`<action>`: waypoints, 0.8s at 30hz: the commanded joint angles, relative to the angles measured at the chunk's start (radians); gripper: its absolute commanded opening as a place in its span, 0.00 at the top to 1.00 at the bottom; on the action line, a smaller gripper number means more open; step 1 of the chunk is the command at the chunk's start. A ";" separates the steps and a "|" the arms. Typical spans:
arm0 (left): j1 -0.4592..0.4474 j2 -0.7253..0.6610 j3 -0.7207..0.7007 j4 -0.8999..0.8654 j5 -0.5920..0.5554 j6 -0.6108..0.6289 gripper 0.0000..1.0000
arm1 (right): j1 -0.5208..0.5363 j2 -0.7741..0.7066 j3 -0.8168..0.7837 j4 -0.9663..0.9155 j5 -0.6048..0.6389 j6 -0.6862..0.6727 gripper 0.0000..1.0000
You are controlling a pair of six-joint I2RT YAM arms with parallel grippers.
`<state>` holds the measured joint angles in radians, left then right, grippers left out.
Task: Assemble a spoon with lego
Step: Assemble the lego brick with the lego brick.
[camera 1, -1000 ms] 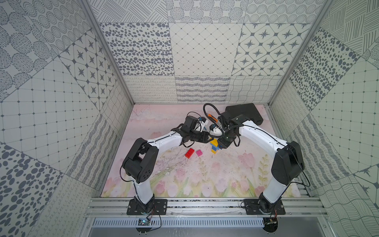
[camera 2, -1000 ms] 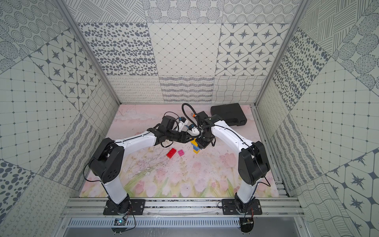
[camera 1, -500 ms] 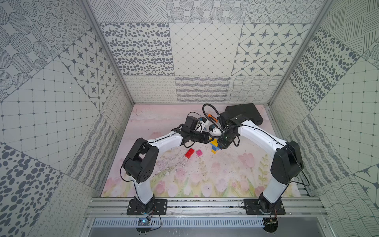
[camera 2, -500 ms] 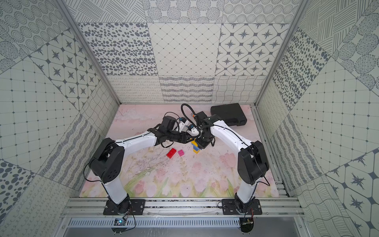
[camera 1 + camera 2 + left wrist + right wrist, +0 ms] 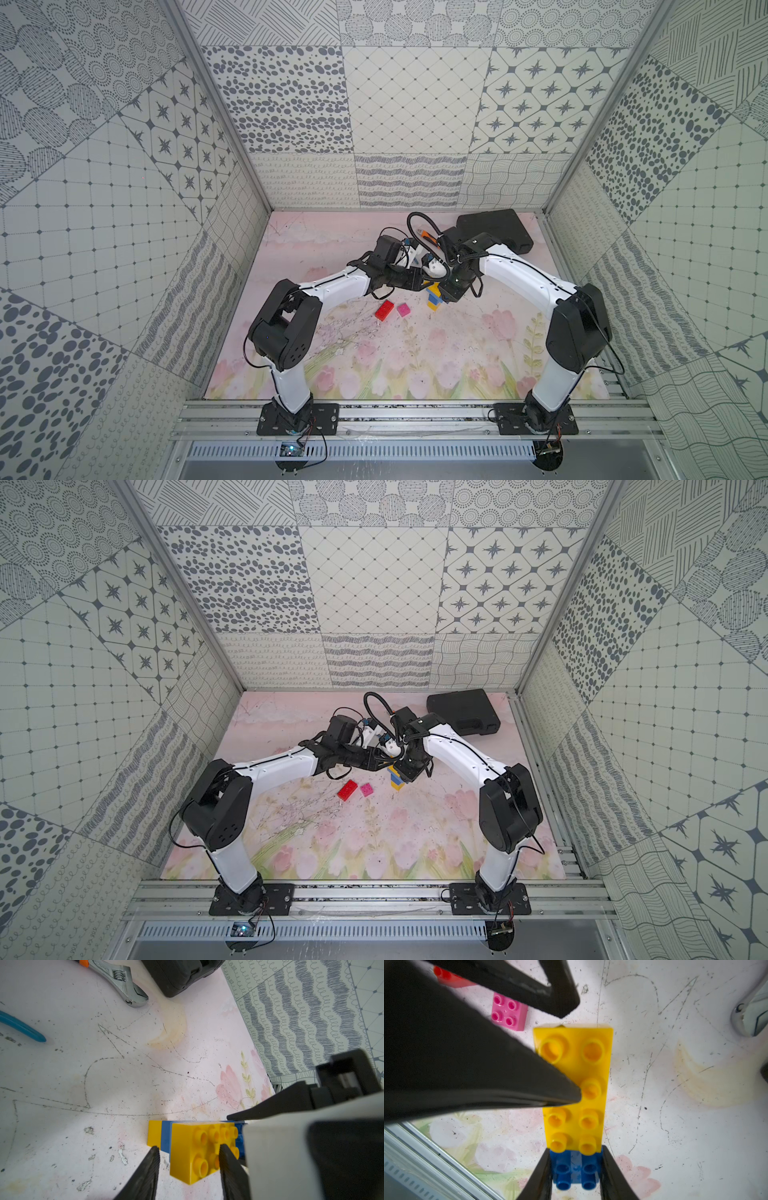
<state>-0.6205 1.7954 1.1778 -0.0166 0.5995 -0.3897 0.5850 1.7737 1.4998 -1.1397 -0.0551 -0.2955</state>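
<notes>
Top views: spoon's long bricks lie diagonally

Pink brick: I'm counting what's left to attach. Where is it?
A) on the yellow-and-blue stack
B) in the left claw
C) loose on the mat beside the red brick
C: the pink brick lies on the mat next to the red brick, apart from the stack.

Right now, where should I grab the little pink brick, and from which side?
Take the pink brick by two opposite flat side walls, coming straight down from above. It lies flat on the mat, studs up, with nothing on top. Probably pick the walls not facing the red brick close beside it.
</notes>
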 commanded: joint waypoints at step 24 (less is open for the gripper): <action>-0.008 0.036 0.011 -0.056 -0.015 0.050 0.71 | 0.022 0.079 0.075 -0.040 0.041 0.023 0.83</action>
<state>-0.6205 1.8122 1.1831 0.0059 0.6231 -0.3904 0.5961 1.8172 1.5620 -1.1973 -0.0139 -0.2668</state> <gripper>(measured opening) 0.358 0.352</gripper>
